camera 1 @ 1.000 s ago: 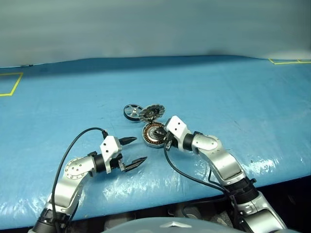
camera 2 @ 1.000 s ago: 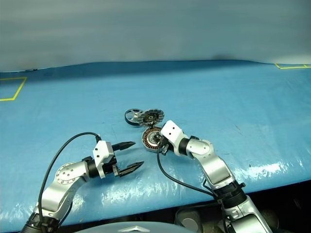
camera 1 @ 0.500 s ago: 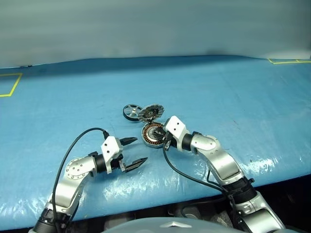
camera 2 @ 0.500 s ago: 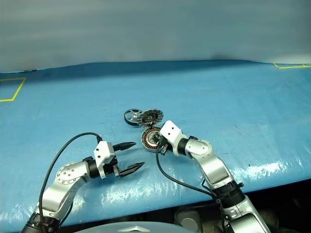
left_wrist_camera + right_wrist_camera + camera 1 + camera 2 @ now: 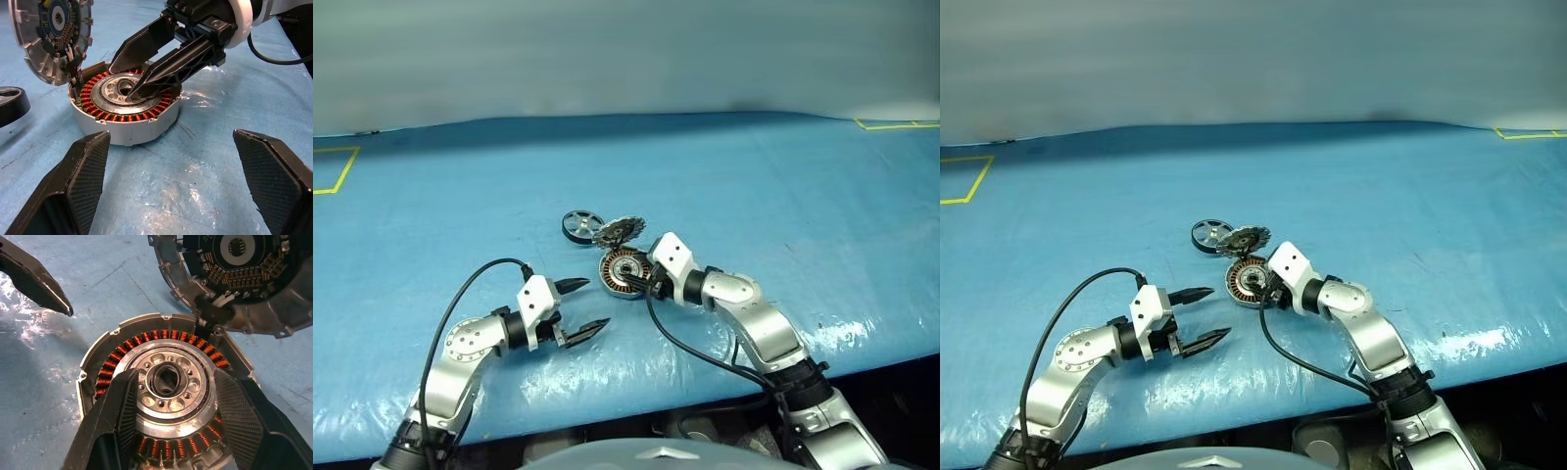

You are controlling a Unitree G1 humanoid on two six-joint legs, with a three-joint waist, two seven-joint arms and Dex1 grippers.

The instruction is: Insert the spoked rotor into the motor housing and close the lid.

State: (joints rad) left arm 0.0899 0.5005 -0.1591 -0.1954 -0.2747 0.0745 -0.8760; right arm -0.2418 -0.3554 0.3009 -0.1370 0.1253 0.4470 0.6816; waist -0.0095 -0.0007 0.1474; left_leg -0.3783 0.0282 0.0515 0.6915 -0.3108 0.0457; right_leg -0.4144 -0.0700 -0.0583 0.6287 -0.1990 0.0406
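Right hand (image 5: 134, 90) just spread its fingers over the motor housing (image 5: 164, 396) hub, gripping nothing now. Lid (image 5: 234, 279) leans open off the housing's rim, tipped lower vs 1 sec ago. Spoked rotor (image 5: 580, 225) sits on the counter (image 5: 783, 196) beside the lid, not inserted. Left hand (image 5: 583, 307) wide open, empty, nearby.

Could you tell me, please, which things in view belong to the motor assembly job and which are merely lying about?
Belonging to the job:
- motor housing, copper windings exposed
- lid, tilted open at the housing's edge
- spoked rotor, on the sheet beyond the housing
- right pincer, fingers astride the housing's hub
- left pincer, open, apart from the parts

Lying about:
- blue sheet
- yellow tape marks
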